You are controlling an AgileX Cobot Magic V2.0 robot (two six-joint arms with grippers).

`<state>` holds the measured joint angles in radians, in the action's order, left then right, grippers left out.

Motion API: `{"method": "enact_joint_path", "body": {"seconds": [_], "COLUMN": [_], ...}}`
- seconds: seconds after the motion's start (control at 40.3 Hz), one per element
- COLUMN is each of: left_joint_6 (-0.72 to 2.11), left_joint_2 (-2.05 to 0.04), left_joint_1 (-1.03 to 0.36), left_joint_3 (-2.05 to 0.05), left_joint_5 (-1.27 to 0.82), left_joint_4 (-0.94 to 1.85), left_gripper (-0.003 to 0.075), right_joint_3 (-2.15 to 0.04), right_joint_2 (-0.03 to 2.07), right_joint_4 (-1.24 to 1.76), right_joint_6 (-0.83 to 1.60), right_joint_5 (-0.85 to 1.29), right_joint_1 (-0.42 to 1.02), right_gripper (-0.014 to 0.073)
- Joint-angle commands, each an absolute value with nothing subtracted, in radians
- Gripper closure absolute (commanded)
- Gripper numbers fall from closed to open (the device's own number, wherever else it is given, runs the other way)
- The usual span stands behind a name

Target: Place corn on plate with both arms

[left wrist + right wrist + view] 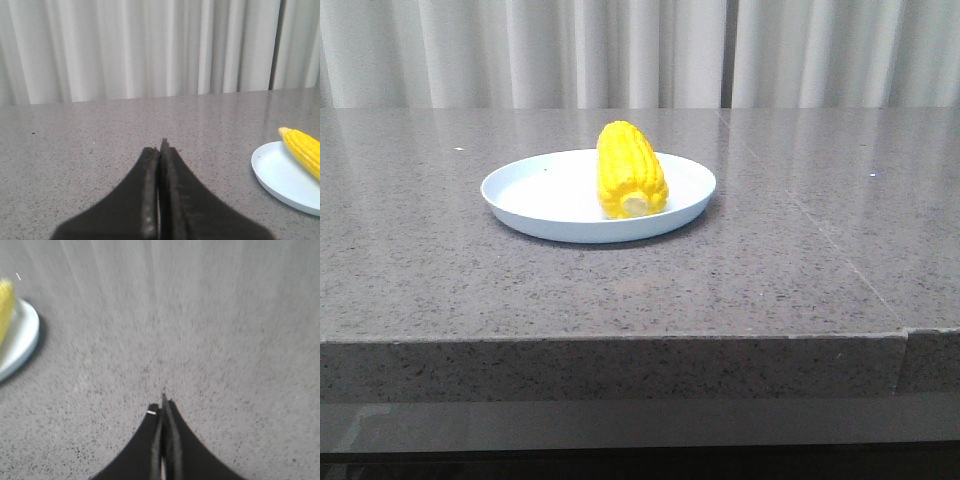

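Note:
The bright-yellow corn (630, 170) lies on the pale blue plate (535, 190) in the middle of the table, its cream stub end toward the front. Neither arm shows in the front view. In the left wrist view my left gripper (161, 150) is shut and empty over bare table, with the plate (280, 175) and the corn (302, 150) off to one side. In the right wrist view my right gripper (162, 407) is shut and empty over bare table, apart from the plate (20, 340) and the corn (5, 305) at the frame edge.
The grey speckled stone table (800, 250) has a front edge near the camera and a seam on its right part. Pale curtains (620, 50) hang behind the table.

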<state>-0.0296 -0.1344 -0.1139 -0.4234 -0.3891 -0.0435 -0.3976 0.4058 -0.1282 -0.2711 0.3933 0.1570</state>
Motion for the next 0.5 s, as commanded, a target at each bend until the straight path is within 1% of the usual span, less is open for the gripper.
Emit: {"method": "enact_joint_path", "body": {"seconds": [0.0, 0.074, 0.174, 0.471], "left_joint_6": [-0.04, -0.04, -0.04, -0.04], "left_joint_2": [-0.144, -0.144, -0.144, -0.144], "left_joint_1": [-0.113, -0.113, -0.113, -0.113], "left_joint_3": [-0.447, -0.447, -0.447, -0.447], "left_joint_5": [-0.304, -0.304, -0.304, -0.304], "left_joint_4": [-0.04, -0.04, -0.04, -0.04], "left_gripper": [0.0741, 0.0741, 0.0741, 0.0741], "right_joint_3": [-0.375, -0.347, -0.336, -0.336], "right_joint_2": [0.282, 0.203, 0.15, 0.145], "right_joint_4": [-0.159, -0.159, -0.159, -0.159], "right_joint_6": [-0.258, -0.258, -0.258, -0.258], "right_joint_5": [0.287, 0.263, 0.237, 0.235], "right_joint_1": [0.152, 0.152, 0.152, 0.152], "right_gripper": [0.0662, 0.0662, 0.0662, 0.0662]}}
